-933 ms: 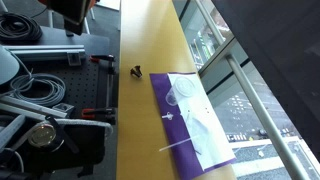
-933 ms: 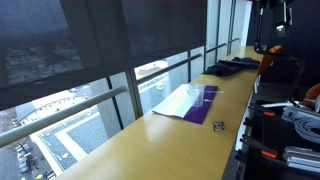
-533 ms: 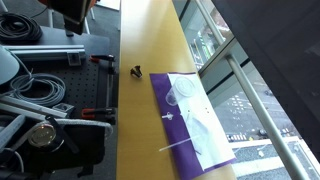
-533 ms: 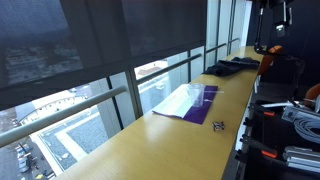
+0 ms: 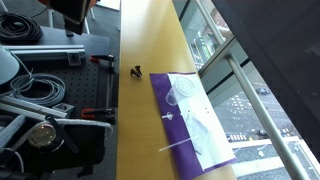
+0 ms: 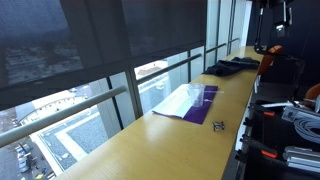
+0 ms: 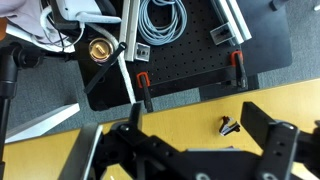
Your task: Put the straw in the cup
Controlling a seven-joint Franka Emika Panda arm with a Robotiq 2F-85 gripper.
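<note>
Judging from how things lie, nothing of the task is seen to be done yet. The straw (image 5: 178,146) is found lying flat at one end of the purple mat (image 5: 205,165), one tip reaching off it onto the desk (image 5: 135,120). The cup (image 5: 175,97) is seen upright farther along the same mat, apart from the straw, and no straw is seen in it. A short white bit (image 5: 170,117) lies between the two. In the wrist view the hand (image 7: 200,150) is shown spread wide, with nothing pinched between its fingers. It is held above the desk's edge, near a small black clip (image 7: 229,126); neither straw nor cup is caught in that view, so the hand is judged to be some way off from both. Everything is therefore left to do: the straw is to be reached and gripped, lifted, tipped upright over the cup's rim, and let go inside.
</note>
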